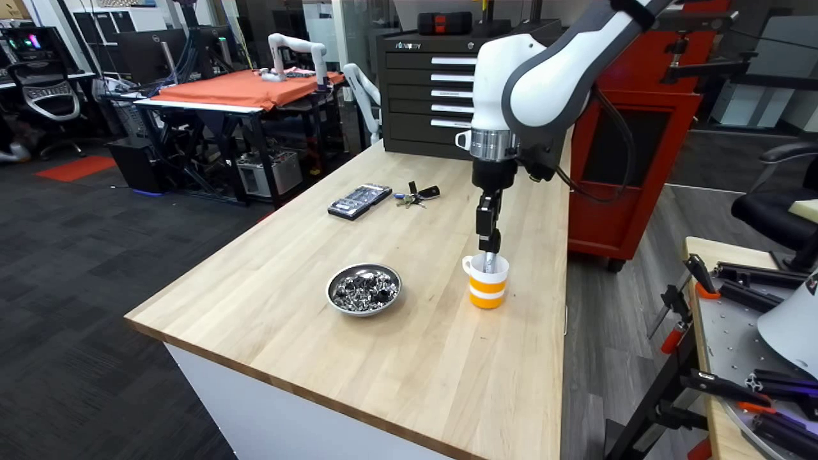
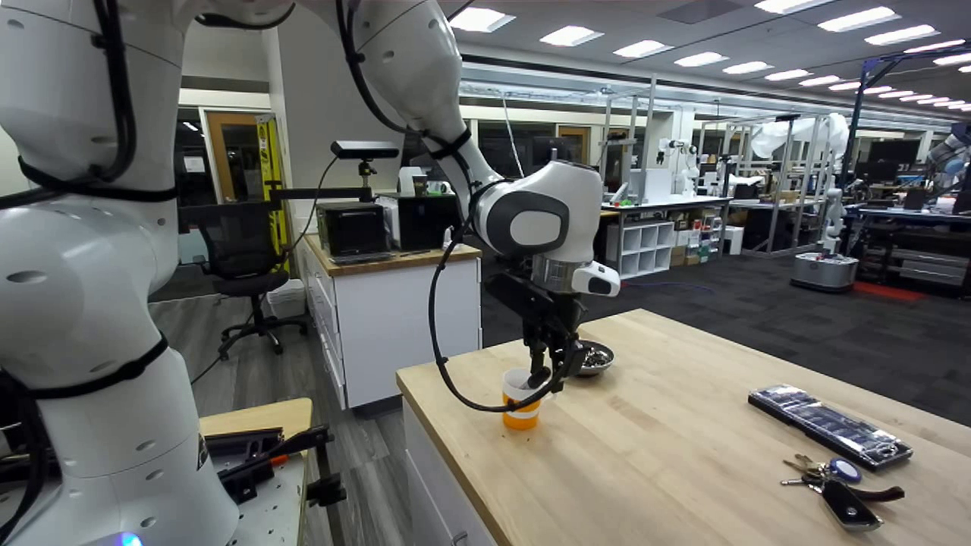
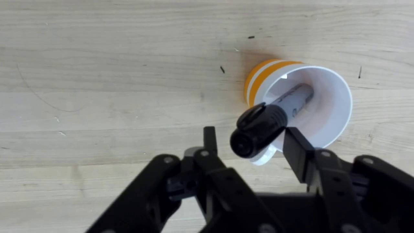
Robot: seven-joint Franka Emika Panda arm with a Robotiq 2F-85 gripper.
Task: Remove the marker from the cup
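Tilted in the round white-and-orange cup (image 3: 323, 116), the slim grey marker (image 3: 277, 116) with a black cap (image 3: 260, 129) should prove light, stiff and slick; our black claw (image 3: 251, 140) gapes either side of that cap, where we'd pinch.

A bowl (image 1: 365, 312), a case (image 1: 360, 201) and keys (image 1: 414, 197) on a wooden surface (image 1: 287, 306)
The silver bowl holds shiny metal bits (image 1: 364, 292); the flat black case lies near the keys; in an exterior view a dark drawer chest (image 1: 416, 102) stands behind them.
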